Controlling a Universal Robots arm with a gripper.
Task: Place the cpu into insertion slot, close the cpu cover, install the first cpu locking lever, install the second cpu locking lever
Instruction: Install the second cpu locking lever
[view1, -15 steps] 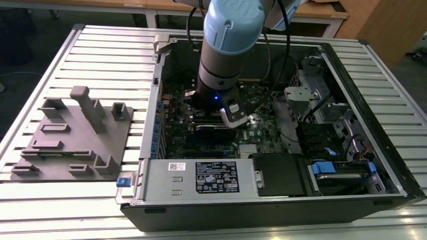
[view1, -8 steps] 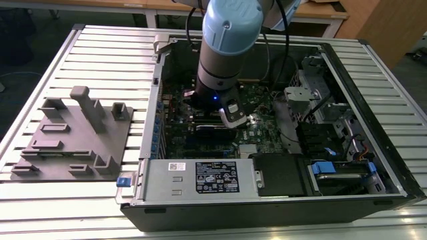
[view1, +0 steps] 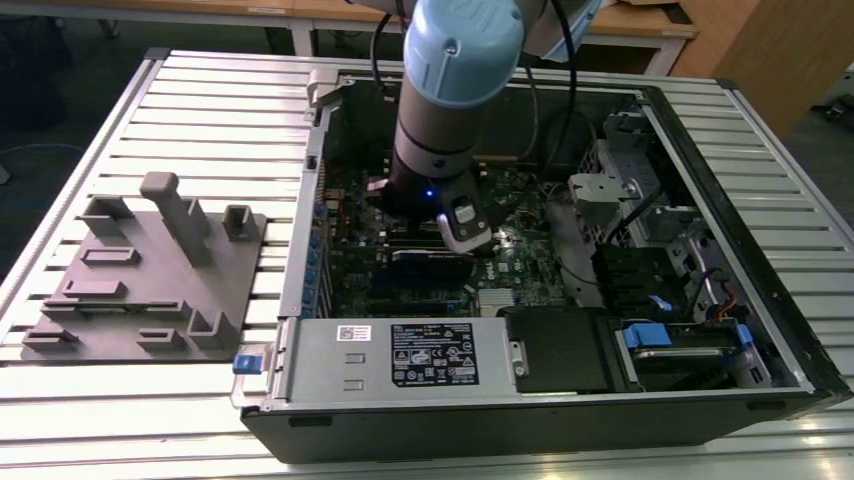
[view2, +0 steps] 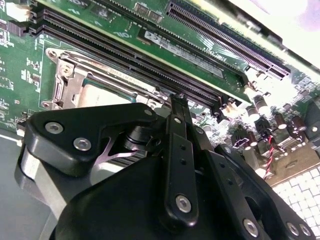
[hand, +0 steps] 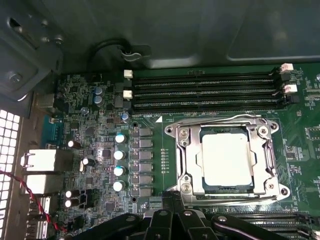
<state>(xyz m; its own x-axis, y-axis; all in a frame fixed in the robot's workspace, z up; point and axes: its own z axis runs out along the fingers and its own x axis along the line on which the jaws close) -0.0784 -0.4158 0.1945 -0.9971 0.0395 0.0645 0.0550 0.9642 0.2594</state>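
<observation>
Sitting flat under the cover (hand: 225, 159) at lower right, the cpu (hand: 225, 160) looks seated; the fingers are shut on nothing.

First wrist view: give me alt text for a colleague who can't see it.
The cpu sits in the insertion slot with the silvery cpu cover closed around it, on a green motherboard. Long black memory slots run beside the socket, a column of capacitors stands nearby, and black parts of the gripper reach in toward the socket.
</observation>
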